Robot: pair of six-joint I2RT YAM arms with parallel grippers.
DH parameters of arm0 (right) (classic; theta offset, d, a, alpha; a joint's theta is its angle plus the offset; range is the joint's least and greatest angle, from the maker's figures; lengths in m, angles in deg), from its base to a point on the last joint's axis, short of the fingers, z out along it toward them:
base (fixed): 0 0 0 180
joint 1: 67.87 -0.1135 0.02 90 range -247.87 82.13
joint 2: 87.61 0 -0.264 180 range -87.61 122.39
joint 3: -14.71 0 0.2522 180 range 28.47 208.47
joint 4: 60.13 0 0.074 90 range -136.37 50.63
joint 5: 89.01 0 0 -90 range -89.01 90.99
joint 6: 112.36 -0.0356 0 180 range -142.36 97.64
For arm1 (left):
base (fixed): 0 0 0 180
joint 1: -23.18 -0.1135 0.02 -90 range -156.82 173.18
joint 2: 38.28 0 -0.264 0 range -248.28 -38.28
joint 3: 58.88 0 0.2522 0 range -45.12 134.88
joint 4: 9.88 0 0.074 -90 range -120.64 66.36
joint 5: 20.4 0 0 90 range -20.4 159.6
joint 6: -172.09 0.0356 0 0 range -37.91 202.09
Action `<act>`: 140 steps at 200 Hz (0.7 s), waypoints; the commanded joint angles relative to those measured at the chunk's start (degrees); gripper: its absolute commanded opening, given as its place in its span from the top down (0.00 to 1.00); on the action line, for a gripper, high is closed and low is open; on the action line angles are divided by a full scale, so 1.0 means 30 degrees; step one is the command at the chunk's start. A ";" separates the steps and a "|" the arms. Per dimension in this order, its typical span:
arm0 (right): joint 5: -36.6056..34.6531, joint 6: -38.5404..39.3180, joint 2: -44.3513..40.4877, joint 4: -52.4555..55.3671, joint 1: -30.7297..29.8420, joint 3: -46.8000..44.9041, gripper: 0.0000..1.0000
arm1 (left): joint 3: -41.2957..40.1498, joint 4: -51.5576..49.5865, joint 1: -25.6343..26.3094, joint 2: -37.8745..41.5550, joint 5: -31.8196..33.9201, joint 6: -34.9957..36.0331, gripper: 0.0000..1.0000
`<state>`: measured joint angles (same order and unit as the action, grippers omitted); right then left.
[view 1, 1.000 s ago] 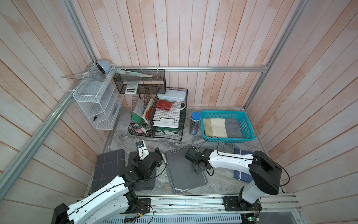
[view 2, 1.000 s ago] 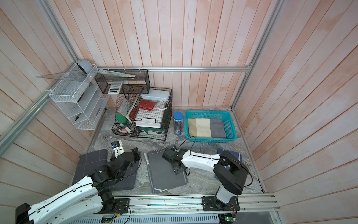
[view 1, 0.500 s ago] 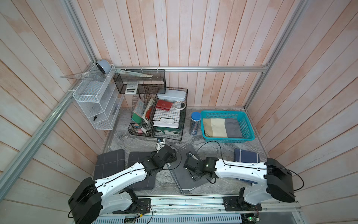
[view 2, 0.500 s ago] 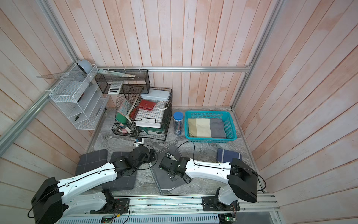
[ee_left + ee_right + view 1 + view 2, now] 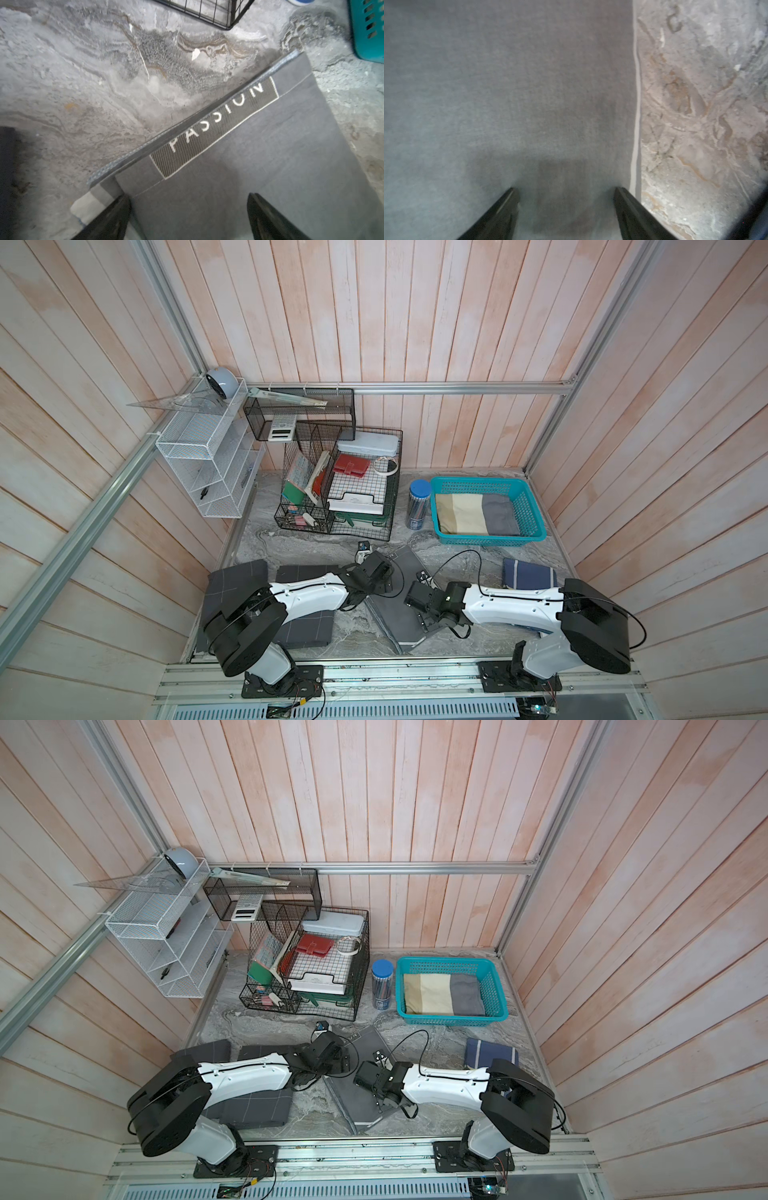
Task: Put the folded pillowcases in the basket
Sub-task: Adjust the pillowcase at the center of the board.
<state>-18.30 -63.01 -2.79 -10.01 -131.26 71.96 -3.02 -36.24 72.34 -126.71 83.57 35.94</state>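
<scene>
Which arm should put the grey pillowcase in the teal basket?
Probably the right. The right gripper hangs open over the pillowcase, and the basket sits on that arm's side. The left gripper, open too, would reach across.

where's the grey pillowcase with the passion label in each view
Top view: grey pillowcase lies tilted at front centre.
Top view: pillowcase at the same front-centre spot.
Left wrist: it fills much of the picture, PASSION label showing.
Right wrist: plain grey cloth fills most of the picture.
Shared landmark: the marbled grey tabletop, in all four.
</scene>
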 commanded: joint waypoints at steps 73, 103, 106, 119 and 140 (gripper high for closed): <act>-0.1717 0.1182 -0.0960 0.0447 0.3701 0.1087 0.20 | -0.0473 -0.2504 0.2297 0.2316 0.0669 -0.2228 0.14; -0.0566 0.0242 -0.3029 0.0499 0.3693 0.0422 0.20 | -0.0159 -0.2560 0.0576 0.3706 0.0513 -0.1384 0.12; -0.0381 0.0071 -0.3246 0.0459 0.3685 0.0308 0.20 | -0.0088 -0.2621 0.0197 0.3680 0.0378 -0.1335 0.12; 0.0438 -0.0741 -0.4270 0.0367 0.3684 -0.0304 0.20 | 0.0354 -0.2894 -0.1061 0.3331 -0.0039 -0.0876 0.12; 0.1650 -0.2422 -0.5791 0.0053 0.3698 -0.1263 0.21 | 0.1284 -0.3006 -0.1696 0.2374 -0.0317 0.0636 0.12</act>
<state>-18.06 -64.01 -16.48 -10.47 -120.31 71.63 -2.36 -43.63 69.02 -117.02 83.90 32.49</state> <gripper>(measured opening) 0.798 0.879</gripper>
